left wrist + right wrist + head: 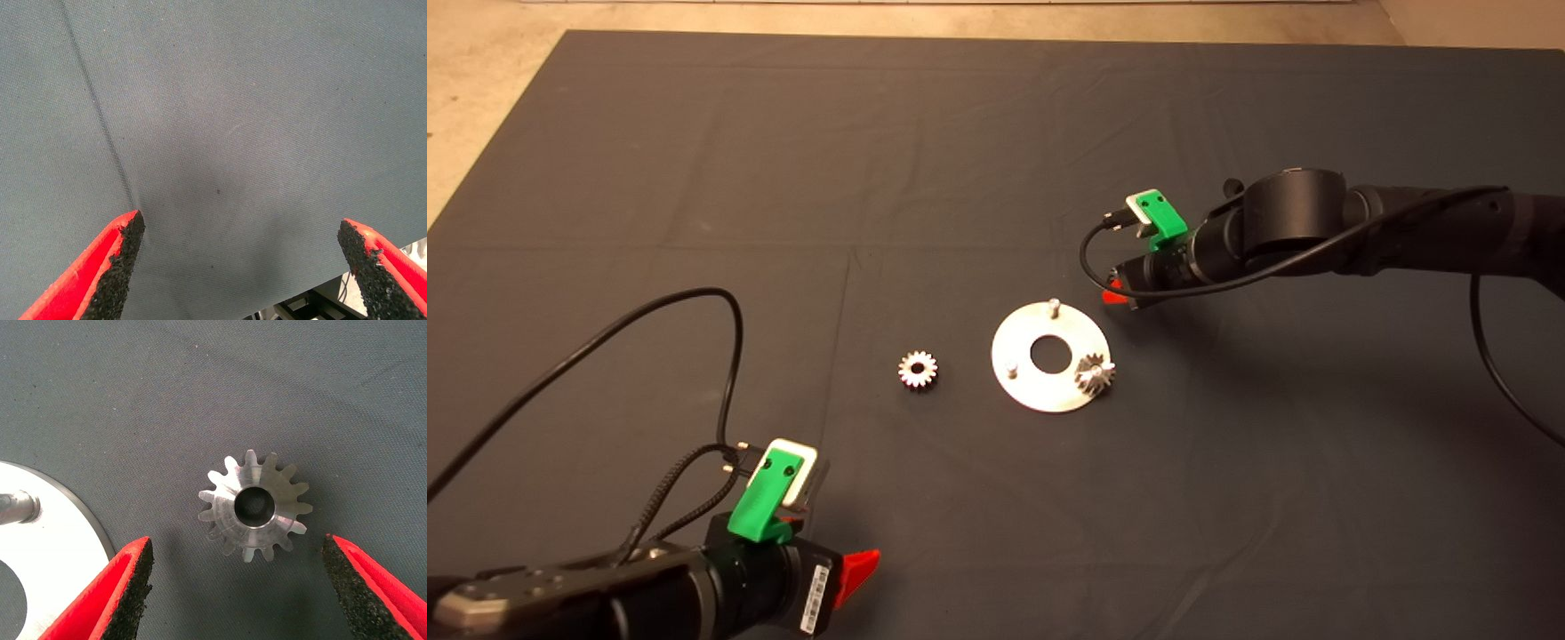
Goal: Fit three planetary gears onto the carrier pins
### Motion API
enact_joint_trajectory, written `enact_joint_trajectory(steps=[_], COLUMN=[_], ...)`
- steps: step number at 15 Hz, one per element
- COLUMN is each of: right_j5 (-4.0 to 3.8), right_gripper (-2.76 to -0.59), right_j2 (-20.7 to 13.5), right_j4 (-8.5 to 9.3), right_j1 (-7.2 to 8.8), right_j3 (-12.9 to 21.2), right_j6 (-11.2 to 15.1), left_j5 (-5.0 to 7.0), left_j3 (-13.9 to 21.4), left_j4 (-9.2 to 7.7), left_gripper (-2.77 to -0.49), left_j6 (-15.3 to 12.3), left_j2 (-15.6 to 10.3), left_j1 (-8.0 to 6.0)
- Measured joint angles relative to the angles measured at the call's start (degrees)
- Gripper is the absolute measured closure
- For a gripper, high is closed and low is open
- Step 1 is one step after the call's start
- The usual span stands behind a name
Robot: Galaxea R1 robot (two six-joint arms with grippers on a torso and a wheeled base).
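Observation:
The silver round plate (pixel 1024 388) lies mid-mat with two bare carrier pins (pixel 1054 307) (pixel 1011 369). One planetary gear (pixel 1094 373) sits at the plate's near right rim, where the third pin is hidden, and it looks tilted. A second gear (pixel 917 369) lies flat on the mat left of the plate. My right gripper (pixel 1113 292) hovers just beyond the plate's far right edge. In the right wrist view it (pixel 237 542) is open over a third gear (pixel 255 507) that lies flat beside the plate (pixel 60 547). My left gripper (pixel 860 569) waits at the lower left.
The dark mat (pixel 960 160) covers the table, with creases across its middle. In the left wrist view the open left gripper (pixel 240 222) looks down on bare mat near its front edge. Black cables loop from both wrists.

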Motion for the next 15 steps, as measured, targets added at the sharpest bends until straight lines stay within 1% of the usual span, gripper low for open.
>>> enact_joint_trajectory(steps=[8,11,12,13,14,15], right_j5=[0.00,0.06,0.44,1.23,2.28,3.08], right_gripper=[-1.87,-1.87,-1.86,-1.85,-1.83,-1.83], right_j2=[0.0,0.0,0.0,0.0,0.0,0.0], right_j4=[0.00,-0.02,0.00,0.00,0.00,0.00], right_j1=[-0.20,-0.78,-1.22,-1.44,-1.55,-1.60], right_j3=[-1.5,-2.3,-2.5,-2.7,-3.0,-3.2], right_j6=[-0.2,-0.2,-0.2,-0.2,-0.2,-0.2], left_j5=[-0.02,-0.02,0.02,0.00,0.00,0.02], left_j3=[0.0,0.0,0.0,0.0,0.0,0.0], left_j4=[0.00,0.00,0.00,0.00,0.00,0.00], left_gripper=[-2.06,-2.06,-2.06,-2.06,-2.06,-2.06], left_j6=[0.0,0.0,0.0,0.0,0.0,0.0], left_j2=[0.0,0.0,0.0,0.0,0.0,0.0], left_j1=[0.00,0.00,0.00,0.00,0.00,0.00])
